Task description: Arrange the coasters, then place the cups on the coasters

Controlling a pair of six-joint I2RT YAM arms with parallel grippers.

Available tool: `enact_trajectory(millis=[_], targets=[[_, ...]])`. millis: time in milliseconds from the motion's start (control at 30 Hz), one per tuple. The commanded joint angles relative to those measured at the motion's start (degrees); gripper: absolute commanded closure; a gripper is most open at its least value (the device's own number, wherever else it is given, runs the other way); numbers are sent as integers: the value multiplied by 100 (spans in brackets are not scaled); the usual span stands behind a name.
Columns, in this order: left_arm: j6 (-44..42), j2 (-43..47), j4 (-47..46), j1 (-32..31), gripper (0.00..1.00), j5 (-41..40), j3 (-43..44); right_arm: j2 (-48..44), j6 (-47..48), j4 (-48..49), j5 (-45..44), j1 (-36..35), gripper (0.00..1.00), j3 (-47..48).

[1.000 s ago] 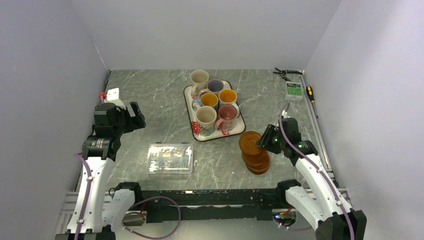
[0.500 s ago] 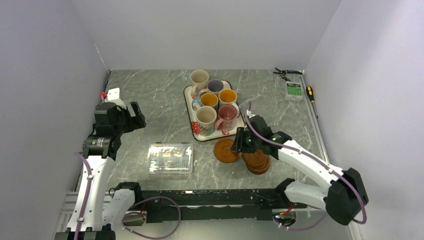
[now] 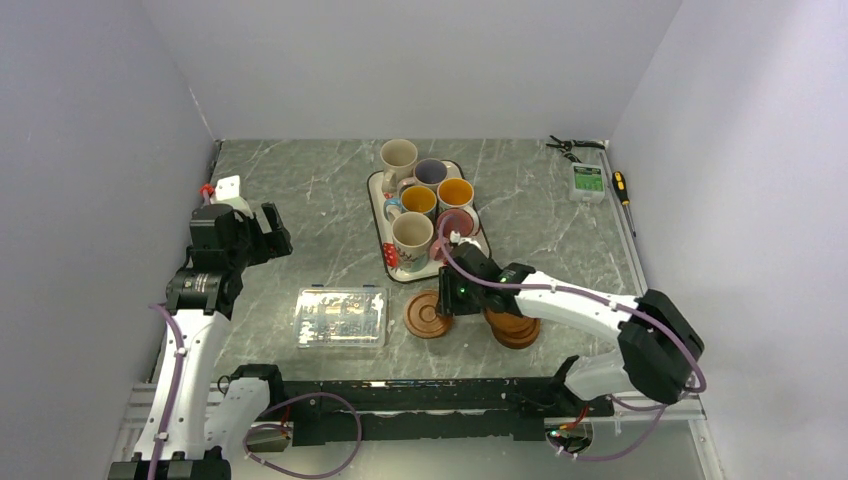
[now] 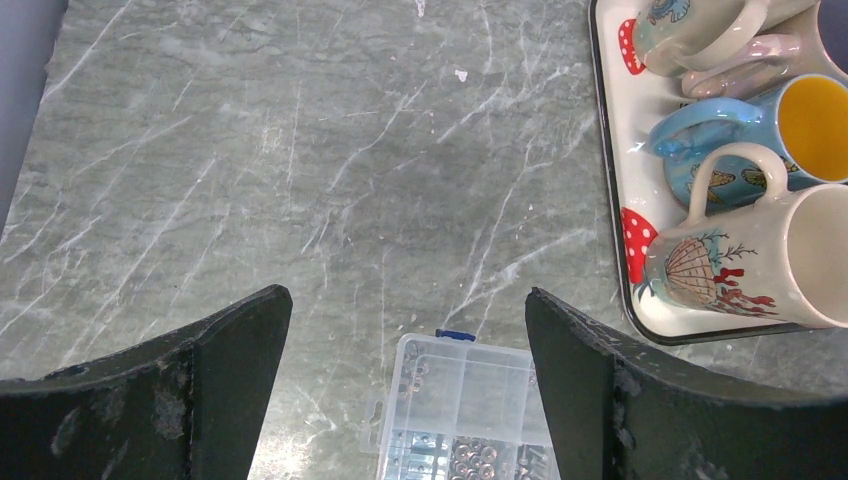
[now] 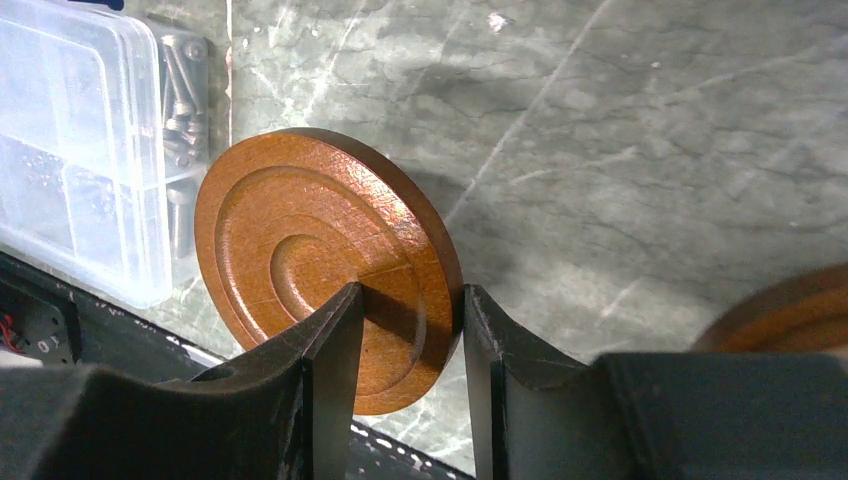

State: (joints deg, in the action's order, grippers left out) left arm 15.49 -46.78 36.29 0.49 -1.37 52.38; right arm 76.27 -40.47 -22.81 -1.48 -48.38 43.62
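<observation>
On a grey-green marbled tabletop (image 3: 300, 190), enclosed by plain pale walls (image 3: 420, 70), six handled ceramic mugs (image 3: 411, 233) are gathered at a white printed tray (image 3: 398, 272). One round brown wooden coaster (image 5: 300, 250) is pinched by its rim in the right gripper (image 5: 408, 300), tilted, between a clear plastic compartment box (image 3: 340, 317) and the stacked remaining coasters (image 3: 515, 328). Its concentric grooves are resolved best in the right wrist view. The left gripper (image 4: 408, 310) is spread wide, nothing held; painted mug motifs are recorded most clearly there.
</observation>
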Motion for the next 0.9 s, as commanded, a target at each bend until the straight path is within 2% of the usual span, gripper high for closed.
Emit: enact_trajectory(millis=[0, 500, 867], targets=[[-67, -27, -53, -23, 6, -28, 123, 345, -268, 649, -81, -214, 100, 200], [-50, -69, -62, -15, 6, 10, 123, 1527, -391, 1161, -29, -472, 100, 535], [-48, -77, -44, -23, 6, 0, 132, 2446, -767, 1664, 24, -890, 100, 1204]])
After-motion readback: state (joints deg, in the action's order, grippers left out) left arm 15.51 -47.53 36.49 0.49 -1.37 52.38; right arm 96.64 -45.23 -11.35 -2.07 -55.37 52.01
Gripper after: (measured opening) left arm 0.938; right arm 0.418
